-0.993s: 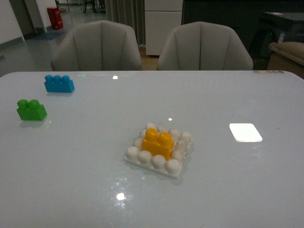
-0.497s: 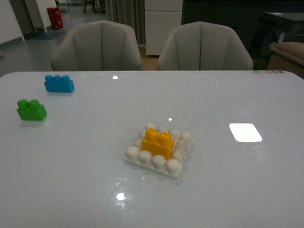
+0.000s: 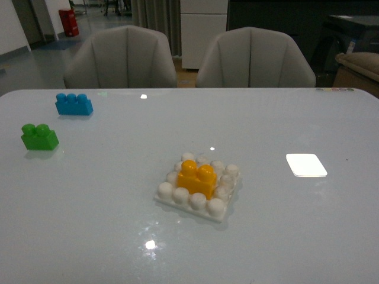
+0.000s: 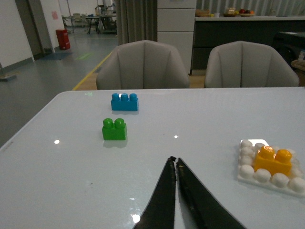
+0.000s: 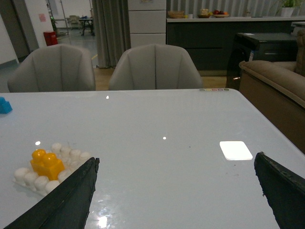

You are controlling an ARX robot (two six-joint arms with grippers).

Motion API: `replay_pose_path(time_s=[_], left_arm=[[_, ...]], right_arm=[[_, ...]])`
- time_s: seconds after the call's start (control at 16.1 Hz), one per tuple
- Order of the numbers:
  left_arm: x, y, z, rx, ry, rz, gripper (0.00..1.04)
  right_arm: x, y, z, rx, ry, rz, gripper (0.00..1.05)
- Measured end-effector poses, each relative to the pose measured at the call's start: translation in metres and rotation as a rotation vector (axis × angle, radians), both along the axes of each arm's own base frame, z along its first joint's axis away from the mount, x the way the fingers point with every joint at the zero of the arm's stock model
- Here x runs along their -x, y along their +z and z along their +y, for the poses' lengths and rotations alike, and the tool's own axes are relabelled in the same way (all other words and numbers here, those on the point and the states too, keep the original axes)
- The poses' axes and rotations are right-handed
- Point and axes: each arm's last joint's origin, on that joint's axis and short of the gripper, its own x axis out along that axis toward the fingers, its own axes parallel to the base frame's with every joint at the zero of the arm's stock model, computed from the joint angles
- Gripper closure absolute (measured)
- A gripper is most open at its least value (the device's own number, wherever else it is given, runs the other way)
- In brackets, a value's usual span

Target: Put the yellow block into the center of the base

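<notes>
Beyond front view: left claw (image 4: 173,159) closed.

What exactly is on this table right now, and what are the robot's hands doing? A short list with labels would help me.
Surface: glossy white table
Yellow block: small yellow-orange plastic two-stud brick, seated in the middle of the base
Base: flat square white plastic studded plate
Other bricks: green two-stud brick and blue three-stud brick, far left, apart from each other
Left gripper: fingers closed together, holding nothing
Right gripper: fingers wide apart, holding nothing
Background: two grey chairs
</notes>
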Motion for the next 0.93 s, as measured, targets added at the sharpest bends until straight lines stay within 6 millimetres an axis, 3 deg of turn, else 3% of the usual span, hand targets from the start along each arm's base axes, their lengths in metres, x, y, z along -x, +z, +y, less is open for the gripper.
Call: replay_pose_path(time_s=[0.25, 0.56, 0.93], left_arm=[[0.0000, 0.0000, 0.0000, 0.000, 0.000, 0.000, 0.52], [0.0000, 0.0000, 0.0000, 0.000, 0.000, 0.000, 0.07], [0.0000, 0.0000, 0.0000, -0.001, 0.000, 0.000, 0.07]], right_arm=[[0.0000, 0.0000, 0.0000, 0.000, 0.000, 0.000, 0.06], [0.0000, 0.0000, 0.0000, 0.000, 0.000, 0.000, 0.06], [0.0000, 0.0000, 0.0000, 0.000, 0.000, 0.000, 0.06]])
